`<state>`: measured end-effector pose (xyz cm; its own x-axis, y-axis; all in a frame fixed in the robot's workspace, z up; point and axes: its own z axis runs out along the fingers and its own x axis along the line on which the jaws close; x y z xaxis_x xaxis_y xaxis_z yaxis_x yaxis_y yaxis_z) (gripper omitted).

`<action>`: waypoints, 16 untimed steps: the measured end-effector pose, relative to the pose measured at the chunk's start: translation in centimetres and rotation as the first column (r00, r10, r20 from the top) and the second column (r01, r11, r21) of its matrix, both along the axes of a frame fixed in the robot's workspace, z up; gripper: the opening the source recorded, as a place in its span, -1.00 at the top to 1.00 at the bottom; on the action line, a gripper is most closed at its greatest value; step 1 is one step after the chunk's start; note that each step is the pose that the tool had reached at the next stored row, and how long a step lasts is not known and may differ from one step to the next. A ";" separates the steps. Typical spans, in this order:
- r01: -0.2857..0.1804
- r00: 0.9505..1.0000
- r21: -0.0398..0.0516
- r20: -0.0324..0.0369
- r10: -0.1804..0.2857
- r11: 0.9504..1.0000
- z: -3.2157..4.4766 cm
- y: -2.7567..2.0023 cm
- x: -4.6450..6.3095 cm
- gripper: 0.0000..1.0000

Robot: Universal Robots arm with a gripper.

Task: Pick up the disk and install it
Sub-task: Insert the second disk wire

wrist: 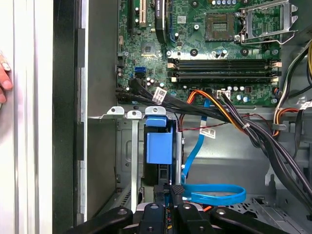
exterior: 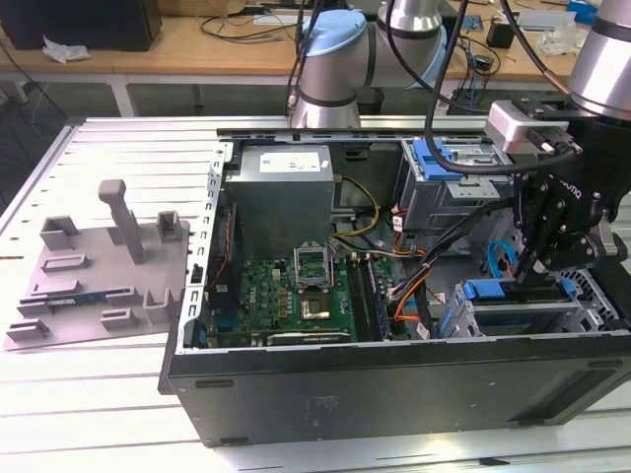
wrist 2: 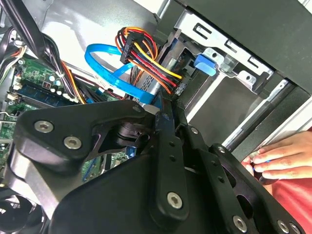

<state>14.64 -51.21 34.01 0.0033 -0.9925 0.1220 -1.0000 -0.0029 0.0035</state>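
**A:** Where does your job stand?

**B:** Your black linkage gripper (exterior: 540, 258) is down inside the open black computer case (exterior: 394, 379), at the grey metal drive cage (exterior: 532, 320) in the corner on the exterior view's right. The disk (wrist: 159, 168), a flat drive in a blue plastic bracket, sits edge-on in that cage's slot, blue bracket showing in the first wrist view. It looks most of the way in; whether it is fully seated I cannot tell.

**A:** And the gripper?

**B:** Its fingers (wrist: 176, 195) appear drawn close together on the disk's near edge, so I judge it clamped there, though the contact itself is partly hidden.

**A:** The arm's pose?

**B:** It reaches over the case from the far side, wrist pointing down. The grey moulded plastic tray (exterior: 99, 271) lies well apart on the slatted tabletop (exterior: 89, 394). Note a person's hand (wrist 2: 282, 157) rests just outside the case.
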 end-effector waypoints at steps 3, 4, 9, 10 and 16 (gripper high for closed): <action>0.000 1.000 -0.002 0.000 0.000 1.000 1.16 0.16 0.0 0.28; 0.000 1.000 -0.002 0.000 0.000 1.000 1.32 0.18 0.0 0.28; 0.000 1.000 -0.002 0.003 0.000 1.000 1.97 0.18 -0.3 0.28; 0.000 1.000 -0.002 0.007 0.000 1.000 2.17 0.18 -0.5 0.28; 0.000 1.000 -0.004 0.024 0.000 1.000 2.74 0.35 -2.5 0.58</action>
